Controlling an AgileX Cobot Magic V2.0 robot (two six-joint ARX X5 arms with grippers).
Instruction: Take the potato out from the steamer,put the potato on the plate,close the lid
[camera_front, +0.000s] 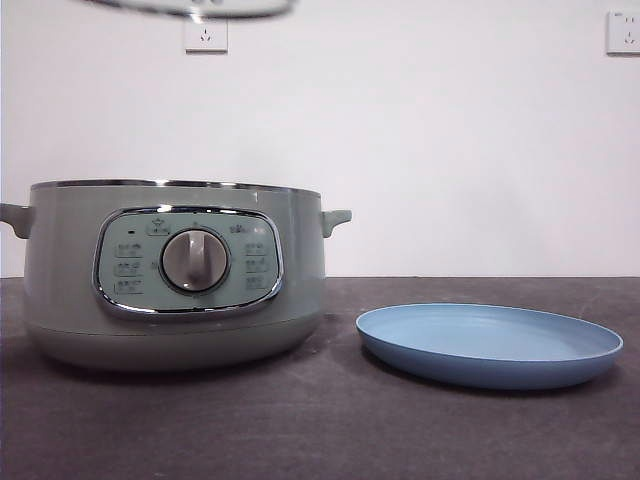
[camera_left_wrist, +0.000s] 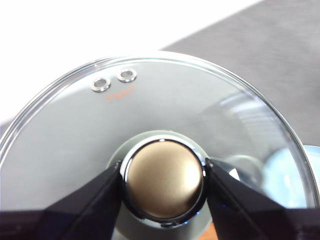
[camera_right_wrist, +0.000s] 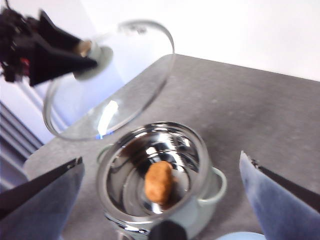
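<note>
The sage-green steamer (camera_front: 175, 275) stands open at the left of the table. Inside its chrome bowl (camera_right_wrist: 150, 165) lies the orange-brown potato (camera_right_wrist: 158, 181). The glass lid (camera_left_wrist: 165, 135) is held high above the steamer; only its rim (camera_front: 190, 8) shows at the top of the front view. My left gripper (camera_left_wrist: 162, 177) is shut on the lid's round knob. It also shows in the right wrist view, left gripper (camera_right_wrist: 75, 55) with the lid (camera_right_wrist: 115, 75). My right gripper (camera_right_wrist: 160, 175) hangs open above the steamer, well clear of the potato. The light-blue plate (camera_front: 490, 345) lies empty to the right.
Dark grey tabletop (camera_front: 330, 430) runs in front of the steamer and plate. A white wall with two sockets (camera_front: 205, 36) stands behind.
</note>
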